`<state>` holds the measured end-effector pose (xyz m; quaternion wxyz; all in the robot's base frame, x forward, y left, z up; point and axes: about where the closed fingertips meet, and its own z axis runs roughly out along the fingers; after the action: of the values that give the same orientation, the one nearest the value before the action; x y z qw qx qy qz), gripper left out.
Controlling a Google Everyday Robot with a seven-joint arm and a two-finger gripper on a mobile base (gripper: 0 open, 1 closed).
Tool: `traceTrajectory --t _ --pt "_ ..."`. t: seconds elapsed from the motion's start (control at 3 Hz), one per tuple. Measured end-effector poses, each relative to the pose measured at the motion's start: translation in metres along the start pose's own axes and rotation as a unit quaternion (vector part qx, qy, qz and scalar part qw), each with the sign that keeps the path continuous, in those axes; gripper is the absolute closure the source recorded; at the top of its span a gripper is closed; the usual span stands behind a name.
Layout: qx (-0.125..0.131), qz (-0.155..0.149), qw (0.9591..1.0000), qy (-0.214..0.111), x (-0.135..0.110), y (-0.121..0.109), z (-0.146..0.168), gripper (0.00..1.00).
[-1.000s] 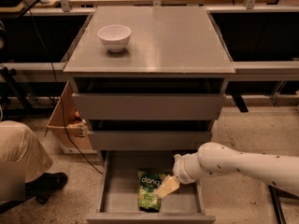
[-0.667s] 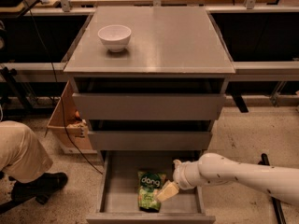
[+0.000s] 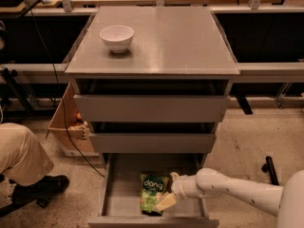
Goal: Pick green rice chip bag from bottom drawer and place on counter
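Down in the open bottom drawer [image 3: 122,186], the gripper [image 3: 164,204] sat at the green rice chip bag's [image 3: 152,186] right edge (its grip couldn't be told); a white bowl [image 3: 117,36] stood on the counter [image 3: 166,42].

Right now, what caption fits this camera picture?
Robot gripper at the green rice chip bag in the open bottom drawer; white bowl on the counter.

Legible marking: one item. The green rice chip bag [image 3: 152,199] carries a dark green round logo [image 3: 153,184] on its upper half. White lowercase letters on this logo read "dang" (the finer print lower on the packet is too small to read). The bag lies face up in the bottom drawer [image 3: 118,196], with the logo towards the drawer's back. The gripper [image 3: 166,203] sits at the bag's lower right edge.
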<state>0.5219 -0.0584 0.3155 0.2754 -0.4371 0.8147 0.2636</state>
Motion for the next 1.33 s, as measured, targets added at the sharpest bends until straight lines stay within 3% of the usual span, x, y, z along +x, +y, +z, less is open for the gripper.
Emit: traceTrajectory --t 0.67,1.33 --pt "-0.001 0.008 0.9999 -0.007 0.002 -0.001 0.006 0.00" --pt "0.007 0.026 0.9989 -0.037 0.010 -0.027 0.073 0.00"
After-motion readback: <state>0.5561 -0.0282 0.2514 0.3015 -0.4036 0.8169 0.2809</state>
